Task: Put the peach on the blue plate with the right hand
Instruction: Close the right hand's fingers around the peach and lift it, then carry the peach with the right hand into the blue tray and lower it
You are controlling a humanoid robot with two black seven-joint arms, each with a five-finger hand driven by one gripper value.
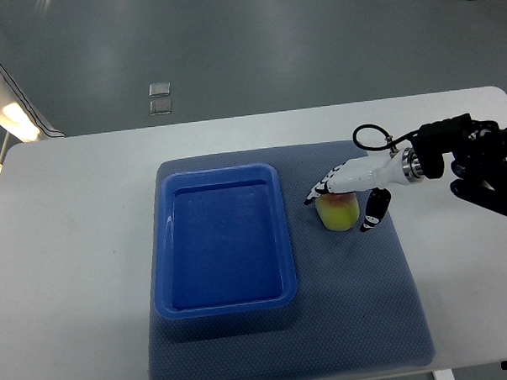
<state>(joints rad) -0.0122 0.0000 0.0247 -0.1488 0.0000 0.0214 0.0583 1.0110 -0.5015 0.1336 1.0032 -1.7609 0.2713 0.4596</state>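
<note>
The peach (340, 215), yellow-green with a pink flush, sits on the blue-grey mat (369, 320) just right of the blue plate, a deep rectangular tray (165, 244) that holds nothing. My right hand (340, 210) reaches in from the right edge and is down around the peach. Its white fingers (325, 185) stretch across the peach's top and far side. The black-tipped thumb (374, 212) hangs down on the peach's right side. The fingers look extended, not clamped, and the peach rests on the mat. The left arm is out of view.
The mat lies on a white table (71, 248), with bare mat in front of the peach and to its right. A black cable (367, 134) loops above the right wrist. Grey floor lies beyond the table's far edge.
</note>
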